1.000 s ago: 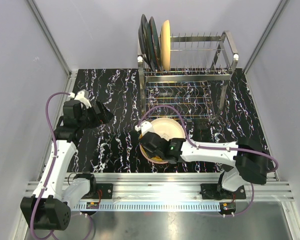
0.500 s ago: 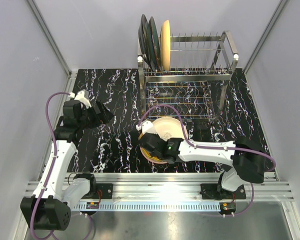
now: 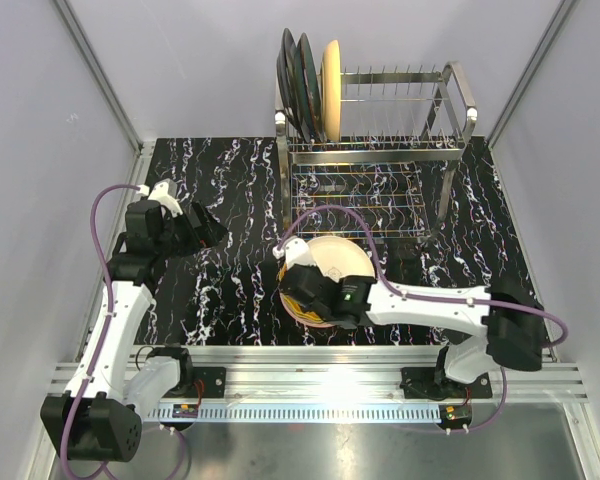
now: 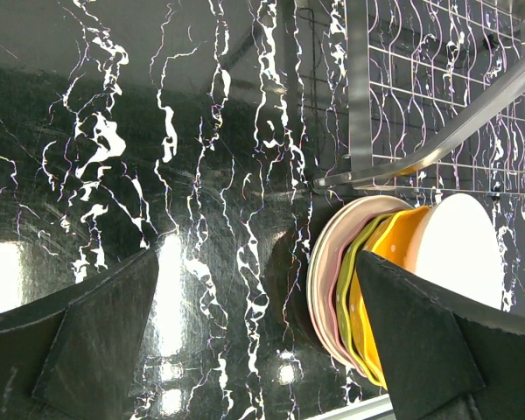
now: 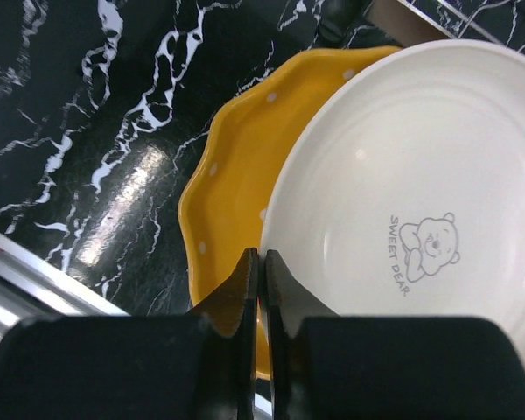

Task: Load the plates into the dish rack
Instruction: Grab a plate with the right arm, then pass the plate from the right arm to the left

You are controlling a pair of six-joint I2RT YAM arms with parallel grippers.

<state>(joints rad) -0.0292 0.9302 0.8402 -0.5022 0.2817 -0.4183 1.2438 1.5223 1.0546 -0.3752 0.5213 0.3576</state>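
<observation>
A stack of plates (image 3: 332,275) lies on the black marble mat in front of the dish rack (image 3: 380,150). A cream plate (image 5: 402,219) with a small bear print is on top. Under it come an orange (image 5: 236,166), a green (image 4: 348,289) and a pink plate (image 4: 319,280). My right gripper (image 5: 262,255) is shut on the cream plate's near rim, one finger above it and one below. My left gripper (image 4: 255,262) hangs open and empty over the mat, left of the stack. Three dark plates (image 3: 298,85) and a cream-yellow plate (image 3: 331,80) stand upright at the rack's left end.
The rack's lower wire tier (image 4: 420,96) reaches forward close to the stack's far side. A metal rail (image 3: 320,375) runs along the mat's near edge. Grey walls close in on the left, the right and behind the rack.
The right gripper's jaws have closed onto the cream plate's rim, and its arm has shifted slightly. The left arm has not moved.
</observation>
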